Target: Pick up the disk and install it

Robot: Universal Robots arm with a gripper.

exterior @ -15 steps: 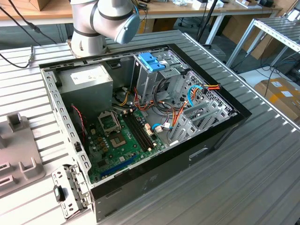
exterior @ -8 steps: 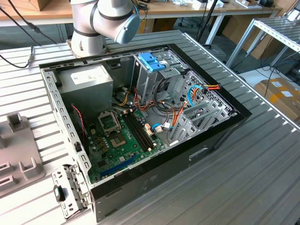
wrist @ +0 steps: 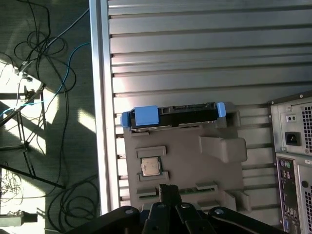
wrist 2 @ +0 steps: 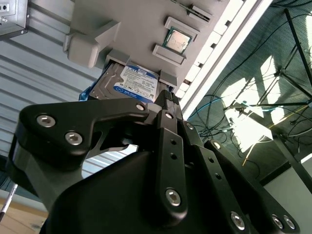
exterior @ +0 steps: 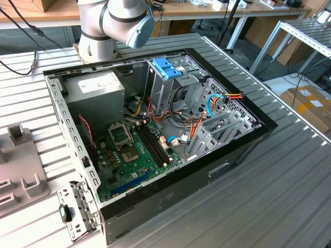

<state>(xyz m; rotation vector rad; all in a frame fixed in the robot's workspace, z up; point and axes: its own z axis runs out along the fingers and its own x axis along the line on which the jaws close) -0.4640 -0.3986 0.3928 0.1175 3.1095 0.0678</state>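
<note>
The disk [wrist: 187, 115] stands on its long edge in a slot at one end of a grey holder [wrist: 185, 161] on the ribbed table [wrist: 195, 48]. Its body is dark with blue rails. Taking its wide blue tab [wrist: 146, 115] as twelve o'clock, the other rail end [wrist: 221, 109] sits at six. The second wrist view shows its white-and-blue labelled face [wrist 2: 137, 85].

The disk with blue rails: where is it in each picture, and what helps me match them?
Exterior view: the gray holder lies at the exterior view's left edge, cut off by the frame.
First wrist view: the disk rests at that holder's end, beyond the square chip.
Second wrist view: the disk at the same end, label showing.
Shared landmark: the computer case.
</note>
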